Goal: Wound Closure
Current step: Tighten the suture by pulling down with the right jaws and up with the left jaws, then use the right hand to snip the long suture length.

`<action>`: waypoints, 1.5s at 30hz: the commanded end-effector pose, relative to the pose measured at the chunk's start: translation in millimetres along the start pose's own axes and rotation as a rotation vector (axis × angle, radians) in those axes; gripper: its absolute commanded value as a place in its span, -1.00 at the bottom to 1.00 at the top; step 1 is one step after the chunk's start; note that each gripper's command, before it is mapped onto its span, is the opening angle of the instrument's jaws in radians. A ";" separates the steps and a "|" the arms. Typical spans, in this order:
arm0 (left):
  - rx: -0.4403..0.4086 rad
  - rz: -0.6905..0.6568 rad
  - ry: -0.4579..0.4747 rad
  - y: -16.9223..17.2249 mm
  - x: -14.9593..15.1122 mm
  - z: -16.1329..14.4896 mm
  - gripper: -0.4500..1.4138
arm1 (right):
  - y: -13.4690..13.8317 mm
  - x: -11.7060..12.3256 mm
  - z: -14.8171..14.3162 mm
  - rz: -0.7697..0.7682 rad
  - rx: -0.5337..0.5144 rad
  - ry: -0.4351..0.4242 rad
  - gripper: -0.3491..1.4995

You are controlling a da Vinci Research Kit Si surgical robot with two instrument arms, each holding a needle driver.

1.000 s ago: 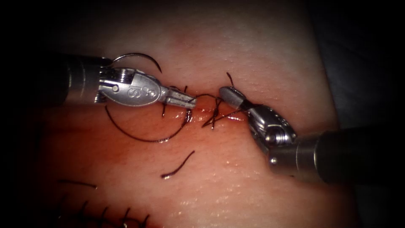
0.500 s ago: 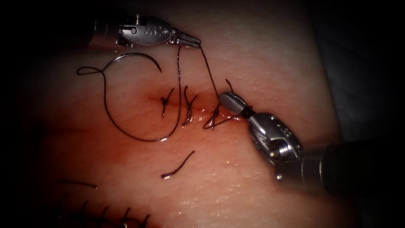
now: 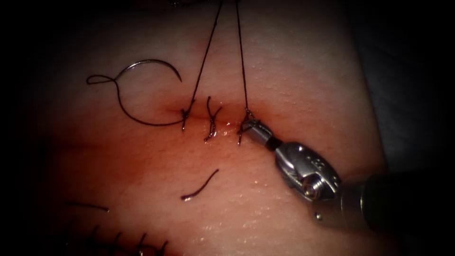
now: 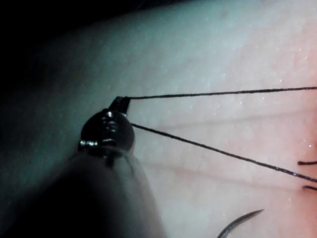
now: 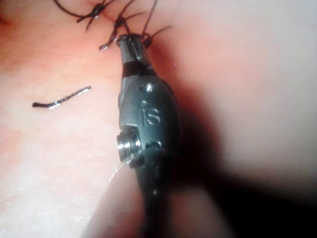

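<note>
Tissue (image 3: 294, 61) bare above the cut (image 3: 222, 124), needle (image 3: 156, 66) lying free upper left.
Left tool (image 4: 120, 104) jaws clamp two taut thread (image 3: 241, 57) strands; right tool (image 3: 253, 128) jaws closed on thread at right knot.

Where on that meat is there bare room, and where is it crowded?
Bare tissue lies right of the taut thread and between the cut thread end and the right tool. Crowded: knots along the cut, and the needle lying loose at left.
</note>
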 end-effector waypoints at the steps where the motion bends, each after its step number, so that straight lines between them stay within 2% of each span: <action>1: 0.010 -0.005 0.004 -1.2 -0.1 0.8 -1.00 | -0.4 -1.1 0.0 0.000 0.004 -0.006 -1.00; 10: 0.082 -0.041 0.025 -6.2 -2.0 2.4 -1.00 | -1.8 -1.5 -0.7 -0.048 0.039 -0.015 -1.00; 17: 0.133 -0.057 0.037 -8.8 -4.0 3.2 -1.00 | -2.8 -1.9 -0.6 -0.083 0.058 -0.014 -1.00; 24: 0.197 -0.042 0.036 -11.9 -6.1 4.9 -1.00 | -3.4 -4.1 -1.0 -0.117 0.068 -0.035 -1.00; 34: 0.210 -0.021 0.030 -12.2 -8.0 5.9 -1.00 | -3.7 -7.8 -1.9 -0.203 0.071 -0.088 -1.00; 38: 0.208 -0.008 0.029 -12.0 -8.5 5.7 -1.00 | -3.7 -7.7 -1.9 -0.203 0.067 -0.090 -1.00; 39: 0.200 -0.016 0.032 -11.5 -8.6 5.2 -1.00 | -3.8 -7.2 -1.8 -0.197 0.117 -0.079 -1.00; 40: 0.195 -0.026 0.034 -11.1 -8.5 4.8 -1.00 | -3.8 -6.8 -1.8 -0.205 0.140 -0.077 -0.56; 41: 0.187 -0.042 0.038 -10.5 -8.5 4.3 -1.00 | -4.0 -6.4 -1.7 -0.254 0.158 -0.067 0.16; 42: 0.180 -0.052 0.041 -10.1 -8.4 3.8 -1.00 | -4.0 -6.0 -1.6 -0.275 0.169 -0.066 0.55; 45: 0.141 -0.077 0.035 -8.2 -7.9 1.7 -1.00 | -4.3 -4.9 -1.8 -0.319 0.207 -0.060 0.76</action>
